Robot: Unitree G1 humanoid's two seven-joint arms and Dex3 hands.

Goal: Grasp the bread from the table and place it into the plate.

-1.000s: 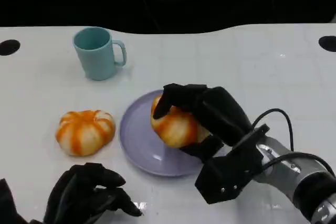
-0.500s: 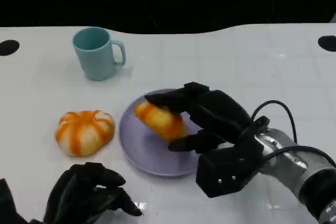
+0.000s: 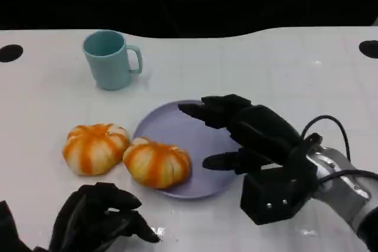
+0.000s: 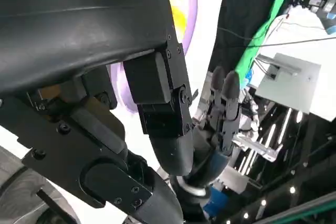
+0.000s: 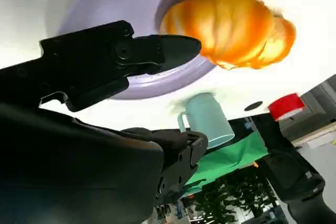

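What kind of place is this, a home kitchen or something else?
Probably a robot lab, not a kitchen: a bare white table with a plate, a green cloth backdrop and metal framing with lights.

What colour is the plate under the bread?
Lilac purple, a plain plate with no pattern; the head view shows it best.

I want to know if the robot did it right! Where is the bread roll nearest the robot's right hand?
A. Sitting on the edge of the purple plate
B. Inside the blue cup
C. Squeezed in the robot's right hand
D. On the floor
A: the bread roll sits on the near left rim of the purple plate, partly overhanging it, while the right hand hovers open over the plate, holding nothing.
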